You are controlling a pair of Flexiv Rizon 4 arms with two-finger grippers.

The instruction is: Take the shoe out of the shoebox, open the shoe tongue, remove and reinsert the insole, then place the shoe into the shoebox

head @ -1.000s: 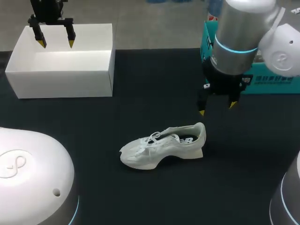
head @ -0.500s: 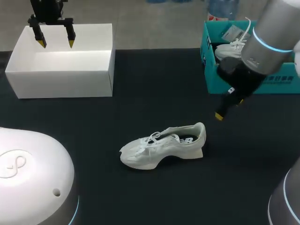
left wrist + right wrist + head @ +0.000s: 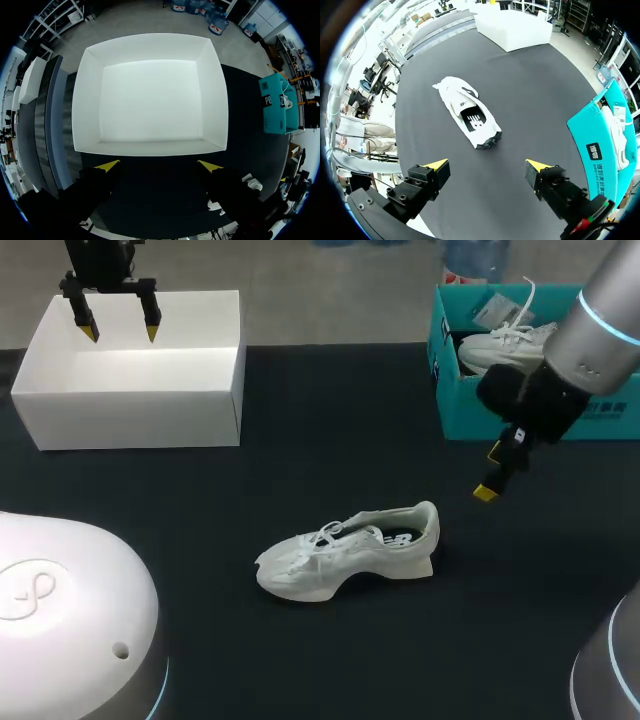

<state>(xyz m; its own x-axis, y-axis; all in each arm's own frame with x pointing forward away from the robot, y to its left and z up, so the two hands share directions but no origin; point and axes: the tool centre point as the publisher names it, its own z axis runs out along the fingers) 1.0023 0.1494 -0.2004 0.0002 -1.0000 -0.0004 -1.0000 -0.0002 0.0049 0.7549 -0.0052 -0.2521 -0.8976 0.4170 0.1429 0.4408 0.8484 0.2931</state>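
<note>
A white sneaker (image 3: pixel 345 550) lies on its sole on the black table, toe to the left; in the right wrist view the sneaker (image 3: pixel 467 112) is ahead of my right gripper (image 3: pixel 487 165). The teal shoebox (image 3: pixel 470 415) stands at the back right with a second white shoe (image 3: pixel 500 345) inside. My right gripper (image 3: pixel 490 473) hangs tilted and open between the shoebox and the sneaker's heel, touching neither. Above the white box (image 3: pixel 130 420) at the back left, my left gripper (image 3: pixel 115 330) is open and empty, and its own view shows the left gripper (image 3: pixel 159 165) over the box's near rim (image 3: pixel 150 149).
The white box (image 3: pixel 512 27) is open-topped and holds nothing. The teal shoebox (image 3: pixel 592 145) stands just beside my right gripper. Bare black table surrounds the sneaker on all sides. My arms' rounded bases fill the near corners in the head view.
My right arm has swung from above the sneaker's heel to the right, toward the teal shoebox, and its gripper has tilted. The left arm and sneaker have not moved.
</note>
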